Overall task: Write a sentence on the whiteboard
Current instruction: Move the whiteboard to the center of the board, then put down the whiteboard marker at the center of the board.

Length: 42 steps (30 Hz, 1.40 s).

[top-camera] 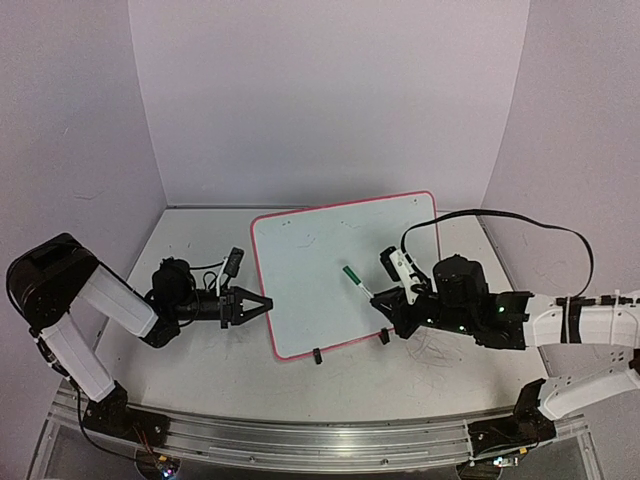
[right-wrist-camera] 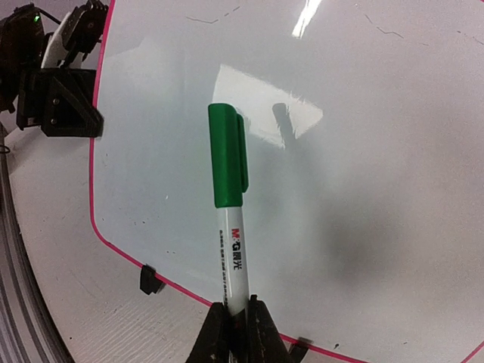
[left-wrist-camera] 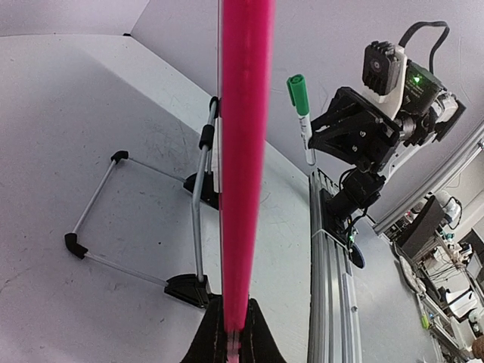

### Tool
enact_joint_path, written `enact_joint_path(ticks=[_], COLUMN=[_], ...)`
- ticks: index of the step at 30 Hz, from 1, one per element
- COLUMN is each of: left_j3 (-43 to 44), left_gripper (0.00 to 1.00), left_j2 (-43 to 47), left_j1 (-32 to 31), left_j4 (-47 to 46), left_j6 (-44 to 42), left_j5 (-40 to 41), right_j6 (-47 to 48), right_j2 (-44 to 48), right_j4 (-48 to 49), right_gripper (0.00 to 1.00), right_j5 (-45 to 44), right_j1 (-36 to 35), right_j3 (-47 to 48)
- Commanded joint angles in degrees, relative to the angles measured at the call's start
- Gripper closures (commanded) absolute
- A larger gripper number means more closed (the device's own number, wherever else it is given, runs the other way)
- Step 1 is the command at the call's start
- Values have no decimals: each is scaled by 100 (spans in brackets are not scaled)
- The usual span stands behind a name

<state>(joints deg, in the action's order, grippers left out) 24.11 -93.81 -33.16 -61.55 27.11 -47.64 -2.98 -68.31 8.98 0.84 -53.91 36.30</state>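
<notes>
White tabletop (top-camera: 200, 370), pale walls, and the whiteboard (top-camera: 310, 280) propped near the middle, tilted back on one wire stand (left-wrist-camera: 198, 219). You have one board, two black clip feet (top-camera: 317, 356), one green marker (right-wrist-camera: 231, 249) and two grippers. Your left gripper (top-camera: 260, 304) is pinched on the board's pink left edge. Your right gripper (right-wrist-camera: 234, 329) is clamped on the marker's tail, capped end towards the board, near it but apart. No green sentence shows — only faint grey marks. The risk I see: the single cap (right-wrist-camera: 225, 155) is on, so a stroke would leave nothing and might shove the board back on its stand — and the gripper that could pull the cap is busy holding the frame.
</notes>
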Motion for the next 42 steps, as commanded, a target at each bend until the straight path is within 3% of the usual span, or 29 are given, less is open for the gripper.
enact_joint_path(ticks=[1,5,13,28,32,35,42], left_j3=[-607,-975,-883,-146,-254,-322,-271], left_gripper=[100,100,100,100,100,100,100], left_j2=[459,896,170,-544,-448,-377,-392], left_j1=[276,361,351,354,354,354,352], left_j4=[-914,-857,-737,-735,-735,-736,-736], left_j6=[-34,39,273,243,264,235,271], left_j5=[-186,104,334,492,501,523,450], right_j6=[27,-36,520,1432,1453,1450,1176], right_j2=[-83,-307,-1472,-3205,-3666,-3865,-3921], right_j4=[334,439,39,-764,-641,-538,-491], right_gripper=[100,100,100,100,99,93,67], right_j5=[186,442,1277,1270,722,582,577], right_j1=[15,-10,-822,-1670,-1675,-1674,-1675], right_j3=[236,249,866,1796,2111,2202,2088])
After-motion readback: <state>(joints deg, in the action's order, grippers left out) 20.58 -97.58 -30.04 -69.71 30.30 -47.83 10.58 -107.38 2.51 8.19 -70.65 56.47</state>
